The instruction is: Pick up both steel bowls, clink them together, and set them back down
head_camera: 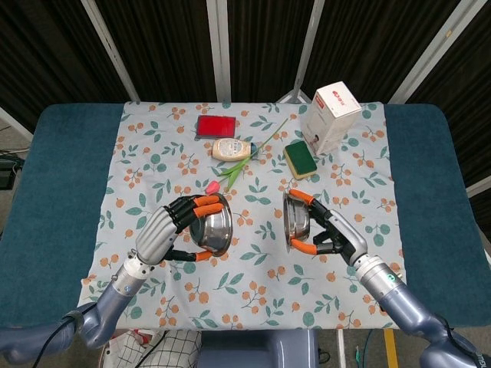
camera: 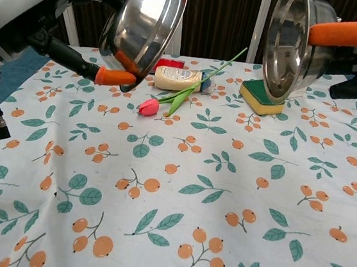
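Observation:
My left hand (head_camera: 170, 228) grips a steel bowl (head_camera: 214, 228), tipped on its side with the mouth facing right; in the chest view this bowl (camera: 145, 26) hangs high above the cloth in the left hand (camera: 106, 32). My right hand (head_camera: 331, 235) grips the second steel bowl (head_camera: 295, 222), also tilted on edge, its mouth toward the left. In the chest view that bowl (camera: 294, 42) is raised at the upper right, held by orange-tipped fingers (camera: 345, 33). The two bowls face each other with a gap between them, not touching.
On the floral cloth (head_camera: 253, 284) lie a red pad (head_camera: 216, 125), a cream bottle (head_camera: 233, 149), a pink tulip (head_camera: 239, 169), a green-yellow sponge (head_camera: 301, 159) and a white carton (head_camera: 331, 116) at the back. Blue table surface (head_camera: 54, 184) flanks the cloth.

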Action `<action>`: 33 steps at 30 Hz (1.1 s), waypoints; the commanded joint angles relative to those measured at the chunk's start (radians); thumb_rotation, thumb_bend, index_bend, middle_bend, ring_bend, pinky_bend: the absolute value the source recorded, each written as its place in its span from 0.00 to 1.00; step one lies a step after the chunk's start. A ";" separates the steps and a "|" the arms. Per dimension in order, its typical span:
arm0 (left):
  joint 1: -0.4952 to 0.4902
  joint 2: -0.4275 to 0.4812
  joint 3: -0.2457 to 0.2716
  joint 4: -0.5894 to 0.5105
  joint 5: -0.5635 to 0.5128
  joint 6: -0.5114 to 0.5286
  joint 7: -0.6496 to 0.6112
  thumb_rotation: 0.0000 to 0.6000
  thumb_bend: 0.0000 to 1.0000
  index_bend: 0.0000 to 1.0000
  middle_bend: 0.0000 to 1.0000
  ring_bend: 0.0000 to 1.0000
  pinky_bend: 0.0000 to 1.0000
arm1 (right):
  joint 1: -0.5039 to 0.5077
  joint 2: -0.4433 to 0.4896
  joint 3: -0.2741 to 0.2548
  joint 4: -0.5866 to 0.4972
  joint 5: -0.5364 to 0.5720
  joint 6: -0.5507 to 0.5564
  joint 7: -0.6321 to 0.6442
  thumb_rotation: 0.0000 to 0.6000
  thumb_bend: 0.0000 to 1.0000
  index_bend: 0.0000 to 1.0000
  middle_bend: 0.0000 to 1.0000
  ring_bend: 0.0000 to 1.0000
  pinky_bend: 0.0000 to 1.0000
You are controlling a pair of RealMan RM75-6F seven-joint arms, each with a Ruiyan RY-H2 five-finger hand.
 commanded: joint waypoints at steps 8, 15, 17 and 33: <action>-0.023 -0.065 -0.004 0.063 0.028 0.076 -0.075 1.00 0.61 0.45 0.59 0.50 0.71 | 0.061 -0.107 -0.038 -0.064 0.106 0.055 -0.148 1.00 0.32 1.00 0.96 1.00 1.00; -0.034 -0.085 0.004 0.085 0.032 0.078 -0.078 1.00 0.61 0.45 0.59 0.50 0.71 | 0.083 -0.129 -0.040 -0.106 0.151 0.070 -0.192 1.00 0.32 1.00 0.96 1.00 1.00; -0.037 -0.092 0.007 0.091 0.032 0.076 -0.075 1.00 0.60 0.45 0.59 0.50 0.71 | 0.087 -0.133 -0.041 -0.122 0.157 0.075 -0.204 1.00 0.32 1.00 0.96 1.00 1.00; -0.072 -0.150 0.013 0.153 0.063 0.116 -0.106 1.00 0.60 0.46 0.59 0.50 0.71 | 0.108 -0.172 -0.068 -0.209 0.201 0.121 -0.299 1.00 0.33 1.00 0.96 1.00 1.00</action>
